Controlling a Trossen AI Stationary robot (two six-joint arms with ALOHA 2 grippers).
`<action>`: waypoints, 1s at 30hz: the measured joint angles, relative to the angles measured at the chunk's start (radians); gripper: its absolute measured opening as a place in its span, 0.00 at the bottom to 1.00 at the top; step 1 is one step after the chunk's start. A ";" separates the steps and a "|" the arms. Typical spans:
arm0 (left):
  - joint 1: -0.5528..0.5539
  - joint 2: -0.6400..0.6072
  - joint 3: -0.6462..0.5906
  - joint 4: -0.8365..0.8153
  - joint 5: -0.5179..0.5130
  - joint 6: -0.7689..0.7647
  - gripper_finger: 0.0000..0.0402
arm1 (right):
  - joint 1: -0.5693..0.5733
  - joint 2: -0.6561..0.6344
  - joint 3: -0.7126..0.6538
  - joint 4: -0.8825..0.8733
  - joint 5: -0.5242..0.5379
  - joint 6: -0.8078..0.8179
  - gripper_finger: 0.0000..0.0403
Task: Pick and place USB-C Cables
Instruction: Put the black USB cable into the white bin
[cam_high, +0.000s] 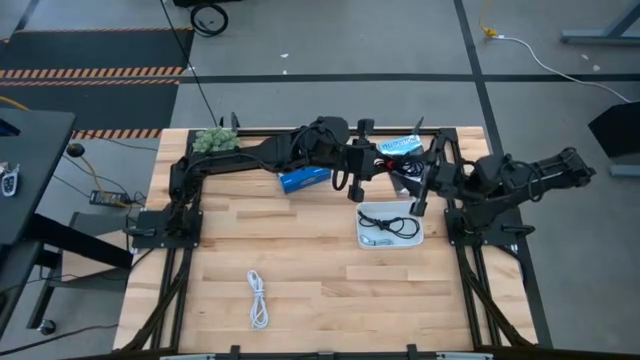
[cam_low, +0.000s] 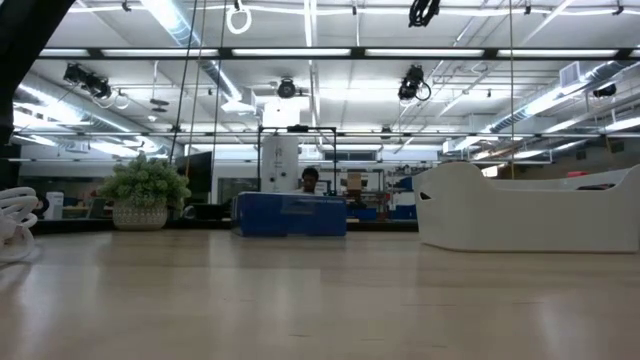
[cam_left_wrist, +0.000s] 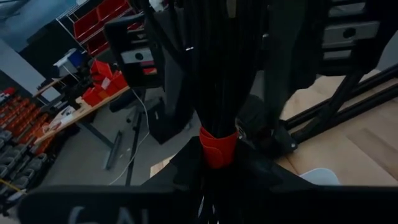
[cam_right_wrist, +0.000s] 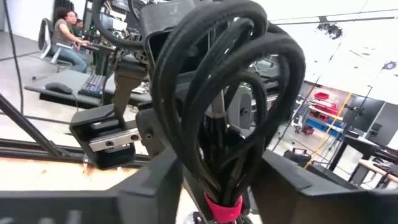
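The black USB-C cable with a red tie (cam_high: 385, 163) is up in the air over the far middle of the table, between my two grippers. My left gripper (cam_high: 362, 186) comes from the left and my right gripper (cam_high: 418, 196) from the right; the left one is shut on this cable and the right one is closing on it. A white tray (cam_high: 412, 238) below them holds a black cable (cam_high: 390, 222) and a pale one (cam_high: 377, 241). A white cable (cam_high: 258, 298) lies on the near left of the table, also seen as a white cable (cam_low: 14, 222) in the low view. My left gripper (cam_left_wrist: 217, 171) pinches the black bundle between its two fingers right at the red tie (cam_left_wrist: 217, 148). The strands run on past the fingers, lifted clear of the table. My right gripper (cam_right_wrist: 224, 190) is closing on the bundle just above the red tie (cam_right_wrist: 224, 208). The black loops (cam_right_wrist: 233, 93) stand out beyond its fingers, clear of the table.
A blue box (cam_high: 304, 180) lies far of centre, a blue-and-white packet (cam_high: 400, 146) behind the grippers and a small plant (cam_high: 214, 140) at the far left corner. The tray's wall (cam_low: 520, 212) rises on the right in the low view. People sit at desks beyond the table.
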 joint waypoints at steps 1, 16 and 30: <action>0.000 0.000 0.000 -0.001 0.000 0.001 0.18 | -0.004 0.002 0.000 0.001 0.000 -0.002 0.40; -0.019 0.000 0.000 -0.052 -0.112 -0.011 0.38 | -0.021 0.013 0.001 -0.026 0.001 -0.030 0.13; -0.104 -0.142 0.000 -0.377 -0.314 -0.143 0.54 | 0.026 -0.031 0.000 -0.085 0.028 -0.017 0.13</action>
